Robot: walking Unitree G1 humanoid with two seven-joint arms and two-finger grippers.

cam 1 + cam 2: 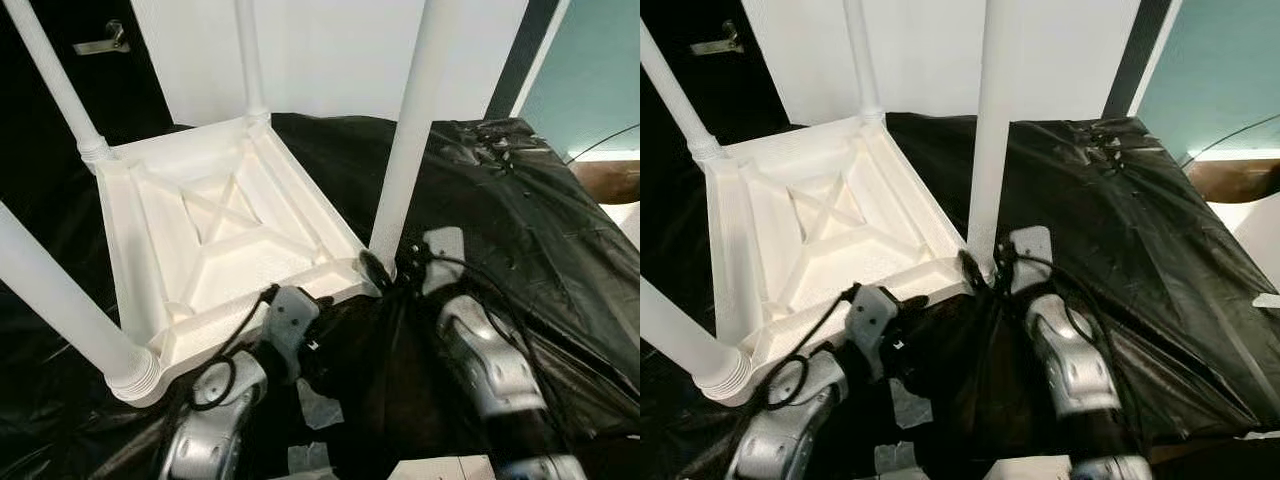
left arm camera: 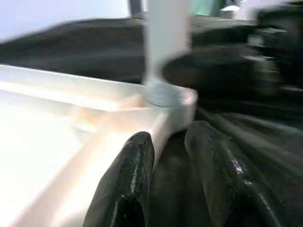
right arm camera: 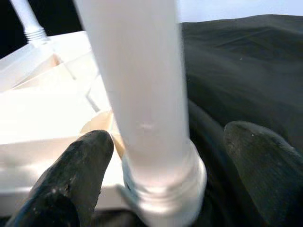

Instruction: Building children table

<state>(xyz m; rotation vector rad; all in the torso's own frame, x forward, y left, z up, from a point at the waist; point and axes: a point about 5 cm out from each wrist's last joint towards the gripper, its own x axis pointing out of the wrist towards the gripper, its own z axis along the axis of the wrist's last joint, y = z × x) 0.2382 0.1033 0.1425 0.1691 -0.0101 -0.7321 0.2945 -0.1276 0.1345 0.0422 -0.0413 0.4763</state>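
Straddling the smooth round white leg [image 3: 147, 109] at its ribbed collar, the right gripper [image 3: 156, 165] is standing open; the left gripper [image 2: 175, 161], slightly parted, is flanking the upturned ribbed plastic children's table [image 1: 215, 235] on crinkled black sheeting [image 1: 520, 230].

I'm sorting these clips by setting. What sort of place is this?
Probably a room at home set up for assembly: black sheeting covers the work surface, an upturned white table lies on it, with a door handle and white wall behind.
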